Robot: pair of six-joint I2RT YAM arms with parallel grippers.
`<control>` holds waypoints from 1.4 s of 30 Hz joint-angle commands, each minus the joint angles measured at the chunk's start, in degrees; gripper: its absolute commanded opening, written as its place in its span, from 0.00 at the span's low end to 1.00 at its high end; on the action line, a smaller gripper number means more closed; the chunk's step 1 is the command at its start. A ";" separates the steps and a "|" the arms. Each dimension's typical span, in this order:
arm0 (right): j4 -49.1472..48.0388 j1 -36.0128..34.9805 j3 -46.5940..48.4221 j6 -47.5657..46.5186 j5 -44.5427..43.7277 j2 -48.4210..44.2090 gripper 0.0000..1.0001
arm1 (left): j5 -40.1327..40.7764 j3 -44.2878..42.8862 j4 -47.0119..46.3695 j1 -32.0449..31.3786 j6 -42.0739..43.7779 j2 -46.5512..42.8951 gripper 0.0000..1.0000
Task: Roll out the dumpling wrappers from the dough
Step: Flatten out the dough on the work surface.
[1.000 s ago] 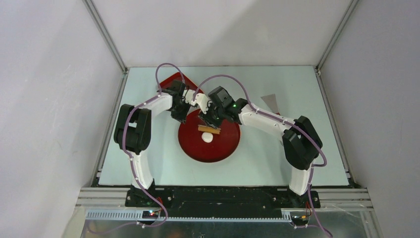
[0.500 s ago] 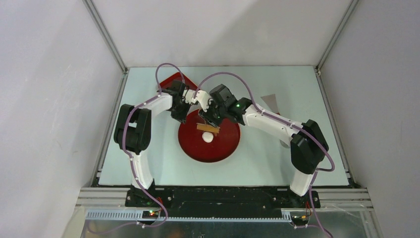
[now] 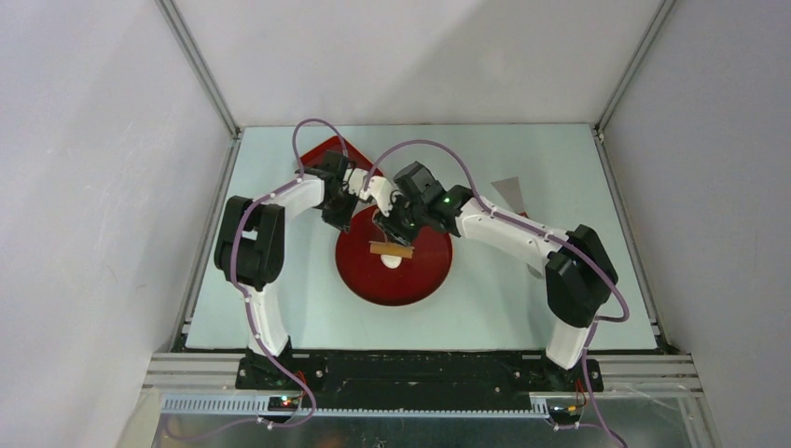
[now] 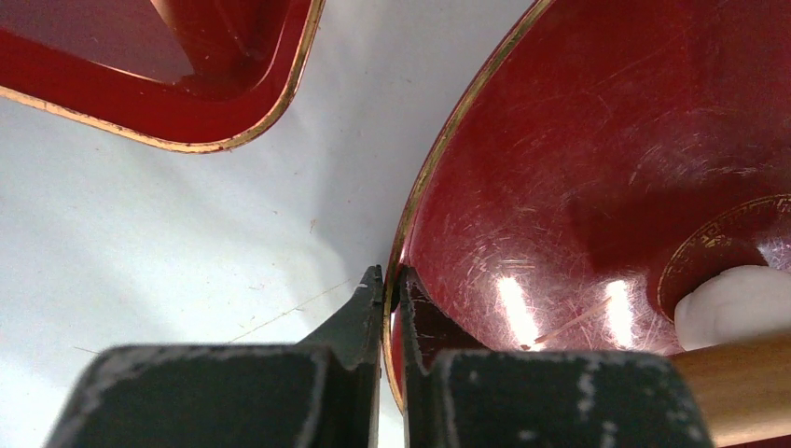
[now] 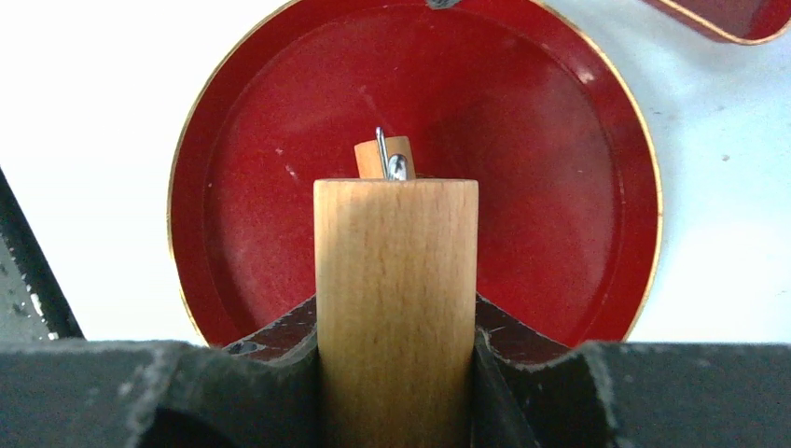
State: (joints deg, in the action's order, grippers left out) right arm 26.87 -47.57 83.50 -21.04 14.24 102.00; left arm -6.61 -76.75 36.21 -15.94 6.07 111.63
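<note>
A white lump of dough (image 3: 393,261) lies in the middle of the round red plate (image 3: 420,280). No flat dumpling wrapper is in view. My right gripper (image 3: 393,231) is shut on a wooden rolling pin (image 3: 391,248), which lies across the far edge of the dough. In the right wrist view the rolling pin (image 5: 396,299) fills the space between the jaws and hides the dough above the plate (image 5: 560,187). My left gripper (image 4: 391,280) is shut on the plate's gold-edged rim (image 4: 415,201) at its far left. The dough (image 4: 737,303) and the pin's end (image 4: 737,387) show at the right of that view.
A red rectangular tray (image 3: 322,149) sits at the back left, close to the plate and also in the left wrist view (image 4: 187,84). A grey triangular piece (image 3: 511,191) lies on the pale table at the back right. Metal frame rails border the table.
The right gripper has brought the rolling pin a little nearer, onto the dough's far edge. The right arm's elbow swung outward. The left gripper stayed on the rim.
</note>
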 commanded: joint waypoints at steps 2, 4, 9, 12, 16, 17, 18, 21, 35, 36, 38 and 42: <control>0.37 -0.22 -0.20 -0.75 4.66 0.48 0.00 | 0.62 -0.74 -0.07 0.49 0.69 1.67 0.00; 0.61 -0.23 -0.34 -0.99 5.11 0.45 0.00 | 0.48 -0.67 -0.02 0.59 0.73 1.67 0.00; 0.87 -0.25 -0.49 -1.18 4.67 1.26 0.00 | 0.25 -0.64 -0.08 0.72 0.79 1.57 0.00; 0.86 -0.33 -0.62 -1.05 4.61 2.17 0.00 | 0.09 -0.67 -0.04 0.79 0.79 1.57 0.00; -1.39 -0.30 -0.87 0.03 0.45 2.71 0.00 | -0.02 -0.65 -0.12 0.90 0.74 1.48 0.00; -1.94 -0.19 -0.83 0.12 -0.39 2.80 0.00 | 0.00 -0.67 -0.14 0.87 0.75 1.53 0.00; -2.10 -0.13 -0.81 -0.06 -1.35 2.87 0.00 | -0.05 -0.68 -0.05 0.90 0.73 1.56 0.00; -2.19 0.44 -0.95 -0.03 -1.50 3.33 0.00 | -0.05 -0.68 -0.01 0.91 0.78 1.57 0.00; -3.01 1.91 -1.06 -0.01 -2.54 4.85 0.00 | -0.15 -0.67 -0.03 0.96 0.71 1.57 0.00; -3.40 1.89 -1.06 0.10 -3.14 5.00 0.00 | -0.20 -0.72 -0.07 0.94 0.70 1.57 0.00; -3.77 1.87 -0.99 0.12 -3.81 5.27 0.00 | -0.24 -0.70 -0.03 0.98 0.65 1.57 0.00; -4.13 1.73 -0.90 0.35 -4.81 5.29 0.00 | -0.23 -0.70 -0.06 1.00 0.69 1.57 0.00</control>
State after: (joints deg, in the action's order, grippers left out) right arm 24.45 -46.59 83.26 -19.51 15.75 104.79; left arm -7.70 -76.75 36.21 -15.33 6.07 111.66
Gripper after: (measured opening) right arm 0.381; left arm 0.083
